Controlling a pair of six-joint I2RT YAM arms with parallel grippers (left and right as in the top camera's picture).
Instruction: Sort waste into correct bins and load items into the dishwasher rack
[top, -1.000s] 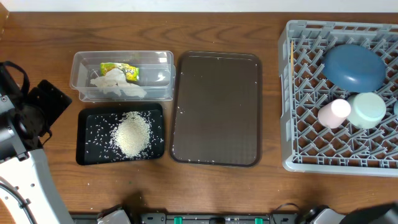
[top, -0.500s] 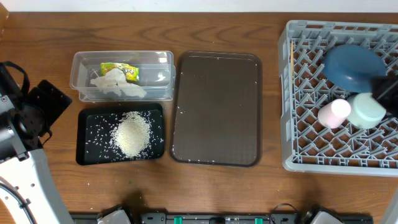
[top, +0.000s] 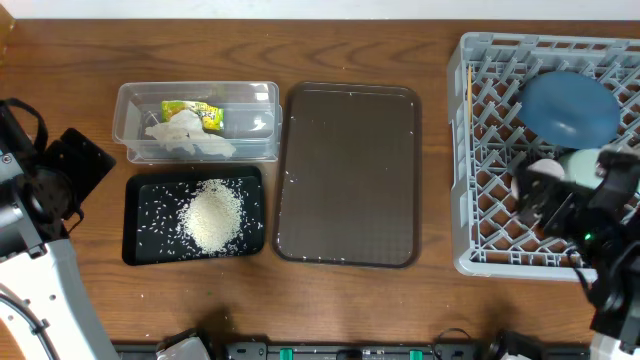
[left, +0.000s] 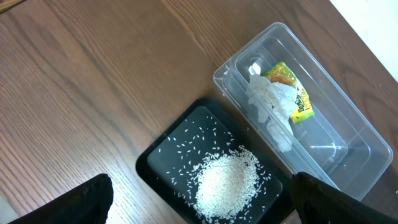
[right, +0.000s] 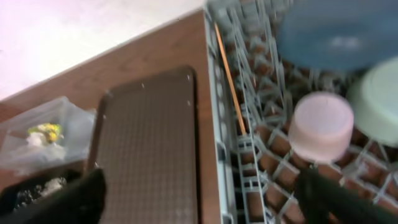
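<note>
Table inventory, near edge to far

1. Right gripper (right: 202, 202): at 4 o'clock of the table, over the near part of the dishwasher rack (top: 480, 110); claw released, jaws spread wide, nothing between them
2. Left gripper (left: 205, 208): at 9 o'clock of the table, on the 9 o'clock side of the 2 bins; claw released, jaws spread wide, empty
3. Black tray (top: 133, 250): at 8 o'clock of the table; holds the heap of rice (top: 212, 215) near its middle, with loose grains scattered inside the tray toward 9 o'clock
4. Brown serving tray (top: 350, 175): centre of the table, just beside the black tray at its 3 o'clock; a few pale specks along its rim
5. Clear tub (top: 130, 110): just beside the black tray at its 12 o'clock; holds the crumpled tissue (top: 185, 135), with the green-and-yellow wrapper (top: 195, 112) touching it at 12 o'clock
6. Dishwasher rack, at 3 o'clock of the table: pink cup (right: 320, 124) with the mint-green bowl (right: 379, 99) at its 3 o'clock; dark blue dish (top: 570, 105) at their 12 o'clock; 1 thin orange stick (right: 230, 74) along the rack's 9 o'clock wall
</note>
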